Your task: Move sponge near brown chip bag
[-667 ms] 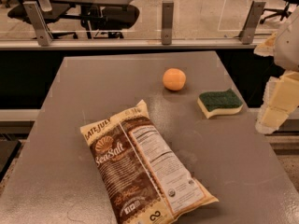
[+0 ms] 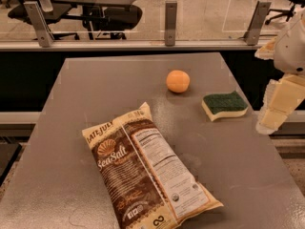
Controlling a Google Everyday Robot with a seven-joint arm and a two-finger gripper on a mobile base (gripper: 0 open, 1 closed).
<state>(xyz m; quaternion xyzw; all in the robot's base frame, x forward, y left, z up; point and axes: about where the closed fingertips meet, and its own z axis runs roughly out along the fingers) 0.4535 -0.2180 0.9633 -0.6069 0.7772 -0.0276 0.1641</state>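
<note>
The sponge (image 2: 224,105), dark green on top with pale yellow foam below, lies flat on the grey table (image 2: 95,89) at the right, near the edge. The brown chip bag (image 2: 147,168) with "Sea Salt" lettering lies diagonally in the front middle, its near end reaching the bottom of the view. The sponge is well apart from the bag, up and to the right of it. My gripper (image 2: 274,113) hangs at the far right edge of the view, just right of the sponge and not touching it, its pale fingers pointing down.
A round orange fruit (image 2: 177,81) sits on the table behind and left of the sponge. A glass barrier with metal posts (image 2: 170,15) runs along the table's far edge. Office chairs stand beyond it.
The gripper has shifted slightly; the sponge, bag and orange have not moved.
</note>
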